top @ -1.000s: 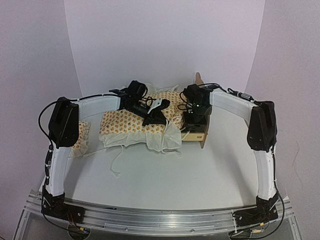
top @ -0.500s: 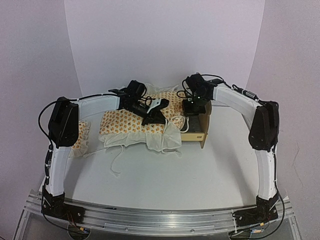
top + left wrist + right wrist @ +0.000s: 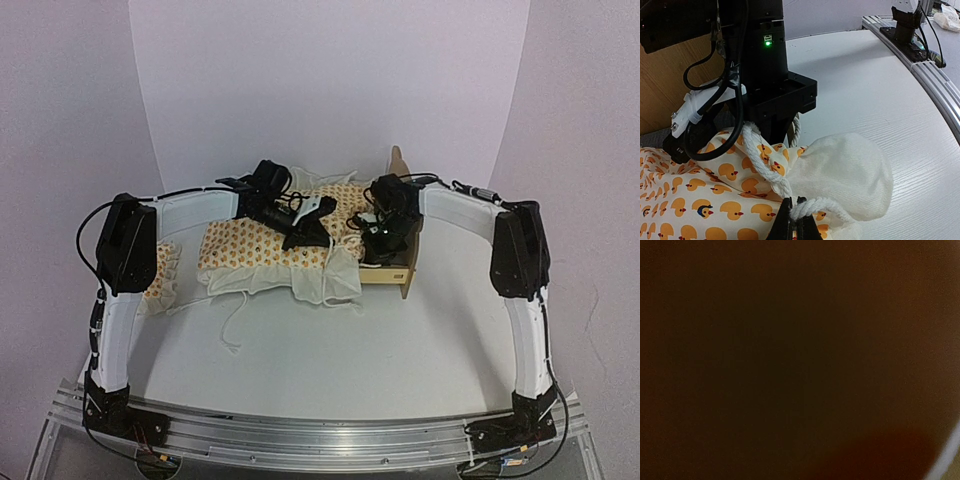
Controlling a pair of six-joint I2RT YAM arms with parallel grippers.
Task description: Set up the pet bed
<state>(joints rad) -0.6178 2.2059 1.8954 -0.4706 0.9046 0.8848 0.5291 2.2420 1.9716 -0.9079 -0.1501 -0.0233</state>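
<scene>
Small light-wood rectangular bed frame [image 3: 398,272] w/ rounded headboard [image 3: 398,160] sits on white table [image 3: 330,360], a bit right of centre, headboard at right end. Cream bedding w/ orange duck print [image 3: 250,245] lies partly over frame's left side & spills left onto table. Its plain cream ruffle [image 3: 845,170] bunches at the corner nearest the frame. Matching ruffled pillow [image 3: 165,275] lies apart at far left, half hidden behind left arm's elbow. Thin white tie [image 3: 232,322] trails from bedding's near edge onto table.

Left gripper [image 3: 792,226]: fingers together, clamped on white twisted cord [image 3: 759,150] at that bedding corner. Cord loops up from the pinch, across duck fabric, toward right arm's black wrist block [image 3: 765,75], which has a green light lit. Wood panel of frame shows behind the block.

Right gripper [image 3: 378,243]: pointing down into frame at bedding's right end, just beside left gripper. Fingers hidden by its own body in top view & by fabric in left wrist view. Right wrist cam gives only dark brown blur. Jaws closed; whether anything is caught between them can't be told.
</scene>
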